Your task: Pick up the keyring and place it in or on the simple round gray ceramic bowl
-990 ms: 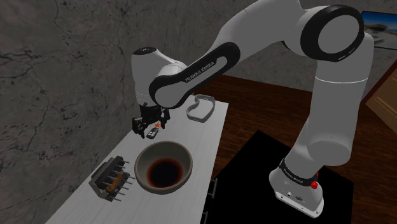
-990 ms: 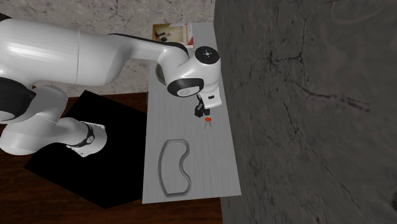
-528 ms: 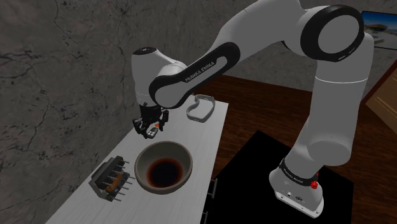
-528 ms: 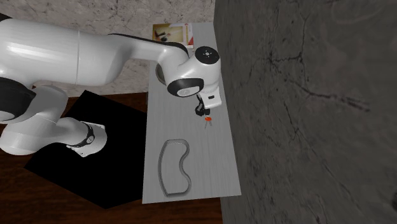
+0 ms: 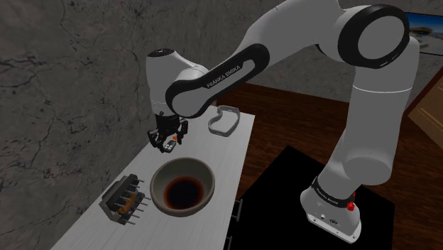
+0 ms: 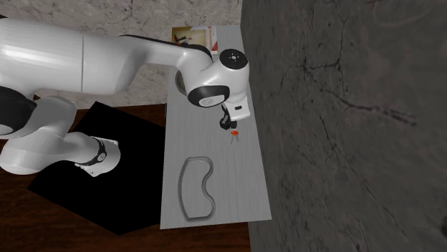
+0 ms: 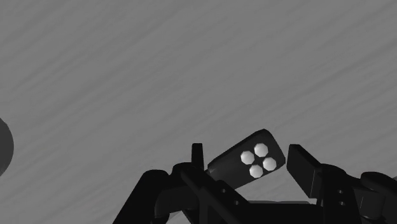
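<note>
Pincer (image 5: pixel 168 140) clasping keyring (image 7: pixel 247 160), arm (image 5: pixel 227 71) lettered FRANKA EMIKA, bowl (image 5: pixel 182 186) near

Shoulder camera beside the stand (image 5: pixel 280 188), gazing down along the grey counter (image 5: pixel 223 156) toward the stone wall (image 5: pixel 64 85), second camera high overhead, nearly straight down, same counter and arm (image 6: pixel 107 61) shared, wrist camera riding the gripper (image 7: pixel 247 156), tight on that counter.

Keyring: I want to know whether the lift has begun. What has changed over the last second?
The gripper has closed its fingers on the keyring and raised it slightly off the grey counter, where it lay a second ago. The wrist has come up a little with it. The bowl, the dark rack and the curved tray have stayed put.
</note>
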Robot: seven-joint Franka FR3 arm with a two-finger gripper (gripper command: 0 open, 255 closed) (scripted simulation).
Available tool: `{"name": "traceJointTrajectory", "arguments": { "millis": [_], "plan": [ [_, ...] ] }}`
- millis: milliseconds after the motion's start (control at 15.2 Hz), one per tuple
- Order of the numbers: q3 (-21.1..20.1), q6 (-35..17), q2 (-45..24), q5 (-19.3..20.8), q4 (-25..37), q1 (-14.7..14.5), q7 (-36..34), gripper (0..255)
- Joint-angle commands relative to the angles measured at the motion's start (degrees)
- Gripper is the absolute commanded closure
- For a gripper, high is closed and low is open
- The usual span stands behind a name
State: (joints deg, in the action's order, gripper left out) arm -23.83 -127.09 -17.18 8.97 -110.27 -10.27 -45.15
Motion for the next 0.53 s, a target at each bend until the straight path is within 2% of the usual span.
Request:
{"name": "traceJointTrajectory", "arguments": {
  "millis": [0, 462],
  "plan": [
    [-0.2, 1.3, 0.9, -0.5, 0.5, 0.1, 0.3, 255],
    [-0.7, 6.0, 3.3, -1.9, 3.0, 0.5, 1.3, 255]
  ]
}}
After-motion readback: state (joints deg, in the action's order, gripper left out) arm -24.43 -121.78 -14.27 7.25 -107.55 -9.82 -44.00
